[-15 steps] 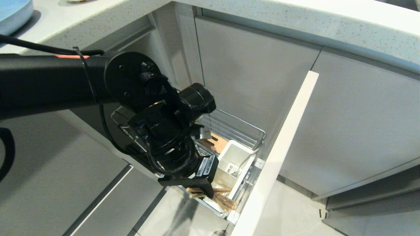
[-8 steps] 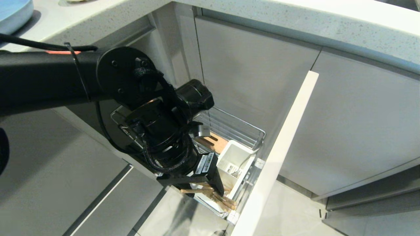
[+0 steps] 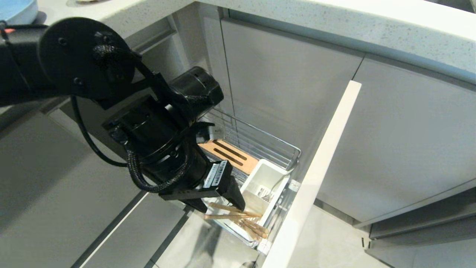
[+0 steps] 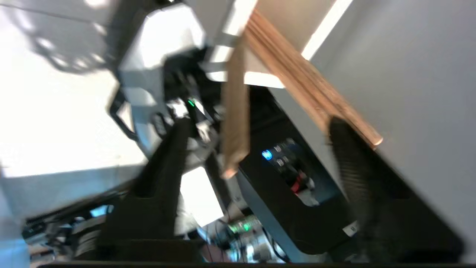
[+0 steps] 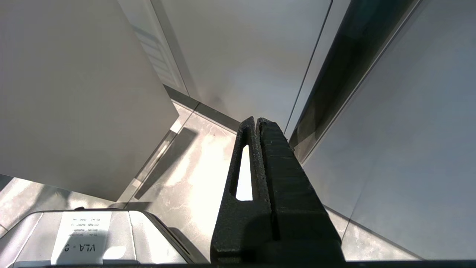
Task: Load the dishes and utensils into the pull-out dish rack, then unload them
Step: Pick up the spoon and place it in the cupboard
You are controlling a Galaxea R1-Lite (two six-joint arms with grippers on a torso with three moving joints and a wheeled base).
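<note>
Left tool [image 3: 223, 203] released above the chopsticks [image 3: 238, 219]
Chopsticks lean in the rack's [image 3: 260, 149] white caddy [image 3: 266, 175]; right tool [image 5: 256, 126] clenched, away from the rack

The left arm reaches in from the left across the head view, its wrist bent downward so the left gripper [image 3: 223, 203] points down and forward. Its fingers [image 4: 163, 163] stand well apart (clear in the wrist view). The right gripper [image 5: 256, 128] hangs low, pointing forward and slightly down, its fingers pressed together.
</note>
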